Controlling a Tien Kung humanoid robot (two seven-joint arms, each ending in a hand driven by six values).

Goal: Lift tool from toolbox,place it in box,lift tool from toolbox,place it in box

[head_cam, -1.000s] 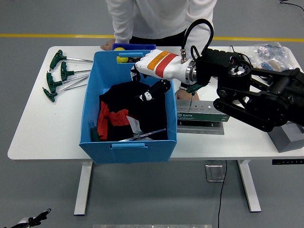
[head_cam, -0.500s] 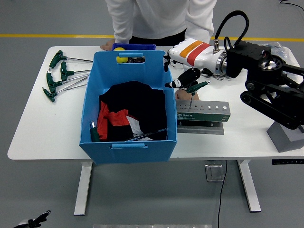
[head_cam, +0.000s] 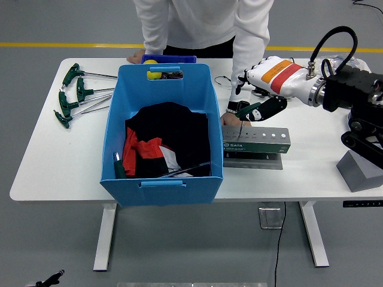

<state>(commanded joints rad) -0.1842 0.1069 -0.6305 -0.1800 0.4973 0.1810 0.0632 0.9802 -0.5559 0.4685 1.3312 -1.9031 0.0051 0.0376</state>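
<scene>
Right hand (head_cam: 258, 95) fingers spread, empty, above toolbox (head_cam: 256, 143); blue box (head_cam: 161, 128) beside, table's right open

A blue box (head_cam: 161, 119) holds black-and-red cloth (head_cam: 158, 146); green-handled tools (head_cam: 75, 95) lie on the white table (head_cam: 54, 155).

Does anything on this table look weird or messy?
A little. The blue box meant for tools holds crumpled black and red cloth, with one T-handle wrench lying slanted on top. More green T-handle wrenches lie scattered at the table's left end, away from the toolbox.
</scene>
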